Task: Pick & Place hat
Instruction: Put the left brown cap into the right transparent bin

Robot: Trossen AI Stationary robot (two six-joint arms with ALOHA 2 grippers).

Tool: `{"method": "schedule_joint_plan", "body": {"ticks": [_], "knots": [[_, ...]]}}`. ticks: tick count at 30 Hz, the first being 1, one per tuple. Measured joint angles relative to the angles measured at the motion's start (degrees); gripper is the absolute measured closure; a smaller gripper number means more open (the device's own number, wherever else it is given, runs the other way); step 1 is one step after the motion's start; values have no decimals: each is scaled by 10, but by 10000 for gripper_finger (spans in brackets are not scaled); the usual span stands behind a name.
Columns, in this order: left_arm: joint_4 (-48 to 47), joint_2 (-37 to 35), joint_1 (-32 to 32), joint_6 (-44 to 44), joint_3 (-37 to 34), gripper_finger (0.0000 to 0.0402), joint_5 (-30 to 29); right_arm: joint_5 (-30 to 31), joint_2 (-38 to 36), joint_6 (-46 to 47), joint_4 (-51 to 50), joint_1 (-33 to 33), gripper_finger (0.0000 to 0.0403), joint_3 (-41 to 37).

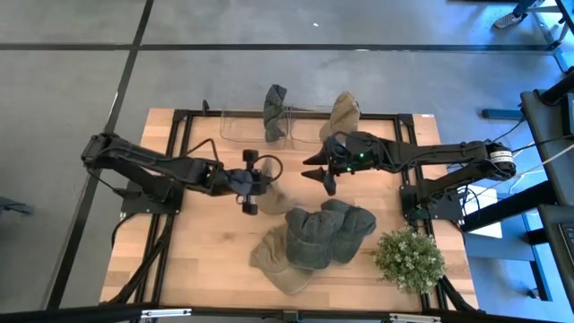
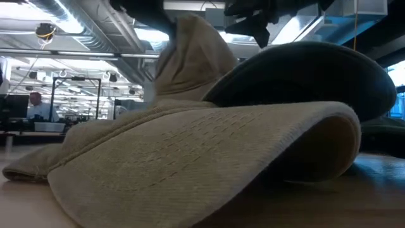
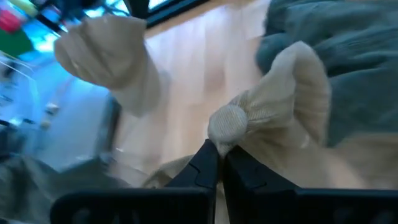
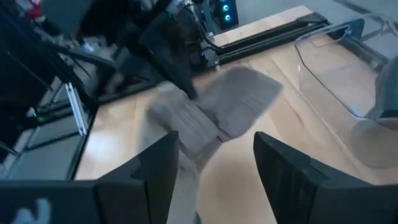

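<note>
My left gripper (image 1: 262, 187) is shut on a beige hat (image 1: 276, 199) left of the table's middle. The low view shows the hat (image 2: 190, 57) rising behind a pile of hats. That pile lies near the front: a beige cap (image 1: 278, 260) and two dark green hats (image 1: 314, 235). My right gripper (image 1: 319, 176) hovers open to the right of the held hat, with nothing between its fingers (image 4: 158, 171). On the rim of a clear bin (image 1: 242, 126) at the far edge hang a dark hat (image 1: 275, 109) and a beige hat (image 1: 342, 112). My left gripper pinches a bunched fold of the beige hat's cloth (image 3: 227, 124) between its two fingers, at their free ends (image 3: 208, 163). The fingers slant downward from the table's left. The rest of the hat (image 3: 298, 93) spreads away beyond the fingers. Whether its lower end still lies on the table is hidden.
A small green potted plant (image 1: 408, 260) stands at the near right corner. A black frame (image 1: 179, 121) runs around the wooden tabletop. Bare wood lies between the bin and the pile, under both grippers.
</note>
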Motion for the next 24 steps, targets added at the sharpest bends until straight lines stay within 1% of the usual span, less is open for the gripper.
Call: {"method": "schedule_joint_plan", "body": {"ticks": [7, 11, 13, 16, 24], "knots": [[109, 70, 20, 164, 0, 398, -43, 1, 6, 66, 6, 0, 194, 3], [181, 109, 22, 256, 0, 398, -101, 4, 33, 93, 20, 0, 194, 3], [200, 123, 22, 294, 0, 398, -125, 4, 50, 104, 27, -3, 194, 3], [210, 131, 22, 317, 0, 398, -136, 5, 66, 117, 26, -11, 194, 2], [212, 127, 22, 315, 1, 398, -143, 0, 74, 120, 48, -18, 194, 2]]}}
